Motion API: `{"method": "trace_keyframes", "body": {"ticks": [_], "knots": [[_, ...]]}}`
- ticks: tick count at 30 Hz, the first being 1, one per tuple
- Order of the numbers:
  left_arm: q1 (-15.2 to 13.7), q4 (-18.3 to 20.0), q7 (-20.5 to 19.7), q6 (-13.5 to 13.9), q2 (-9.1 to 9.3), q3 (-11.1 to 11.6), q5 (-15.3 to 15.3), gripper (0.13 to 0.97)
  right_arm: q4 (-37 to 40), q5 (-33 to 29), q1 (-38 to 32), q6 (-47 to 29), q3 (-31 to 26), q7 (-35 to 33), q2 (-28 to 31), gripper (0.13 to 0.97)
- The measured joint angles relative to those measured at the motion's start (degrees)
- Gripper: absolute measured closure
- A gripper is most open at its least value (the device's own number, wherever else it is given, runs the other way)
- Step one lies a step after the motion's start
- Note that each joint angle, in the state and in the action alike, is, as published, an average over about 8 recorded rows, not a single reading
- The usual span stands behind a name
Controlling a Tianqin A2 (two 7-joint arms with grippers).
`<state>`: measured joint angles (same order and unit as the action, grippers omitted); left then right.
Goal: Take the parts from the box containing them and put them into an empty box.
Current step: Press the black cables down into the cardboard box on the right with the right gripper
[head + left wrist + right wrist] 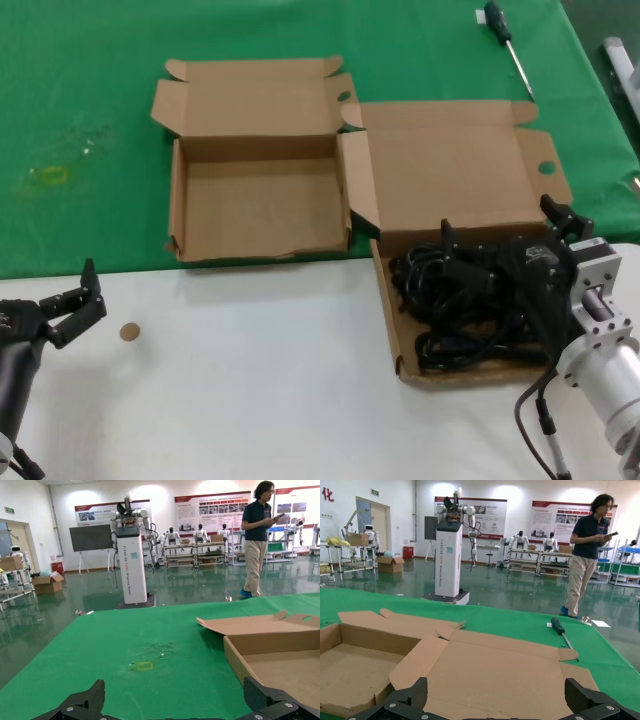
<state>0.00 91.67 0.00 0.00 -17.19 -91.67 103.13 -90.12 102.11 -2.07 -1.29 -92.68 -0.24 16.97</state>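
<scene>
Since the thin black rubbery power cords (455, 310) lie tangled in loose coils, I'd expect them to be light, floppy and grippy rather than slippery; not fragile. Pinching one strand will likely drag neighbours along, so best grab is across a bunched coil or at a chunky plug end. They look matte black, slim loops overlapping, filling the tray of the wider shallow brown cardboard box (400, 350) on the robot's right. Its broad lid lies folded back, with a round punched hole.

Right gripper (505, 240) hovers over that pile, fingers spread wide, holding nothing. The narrower brown cardboard box with the ragged front wall (260, 205) sits just beside on the left, nothing in it.

Left gripper (72, 300) idles low at the near left, fingers spread, nothing in it.
</scene>
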Motion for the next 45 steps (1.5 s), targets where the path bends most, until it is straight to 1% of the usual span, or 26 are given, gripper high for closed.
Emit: {"method": "trace_keyframes", "body": {"ticks": [28, 37, 41, 45], "knots": [[0.0, 0.0, 0.0, 0.0, 0.00, 0.0, 0.0, 0.132, 0.0, 0.0, 0.0, 0.0, 0.0, 0.0, 0.0, 0.129], [0.0, 0.0, 0.0, 0.0, 0.00, 0.0, 0.0, 0.170, 0.0, 0.1, -0.1, 0.3, -0.3, 0.1, 0.2, 0.129], [0.0, 0.0, 0.0, 0.0, 0.00, 0.0, 0.0, 0.226, -0.2, 1.5, -0.4, 1.8, -2.1, 0.5, 1.7, 0.129], [0.0, 0.0, 0.0, 0.0, 0.00, 0.0, 0.0, 0.282, -0.9, 4.6, -1.0, 4.5, -5.3, 0.6, 5.0, 0.129]]}}
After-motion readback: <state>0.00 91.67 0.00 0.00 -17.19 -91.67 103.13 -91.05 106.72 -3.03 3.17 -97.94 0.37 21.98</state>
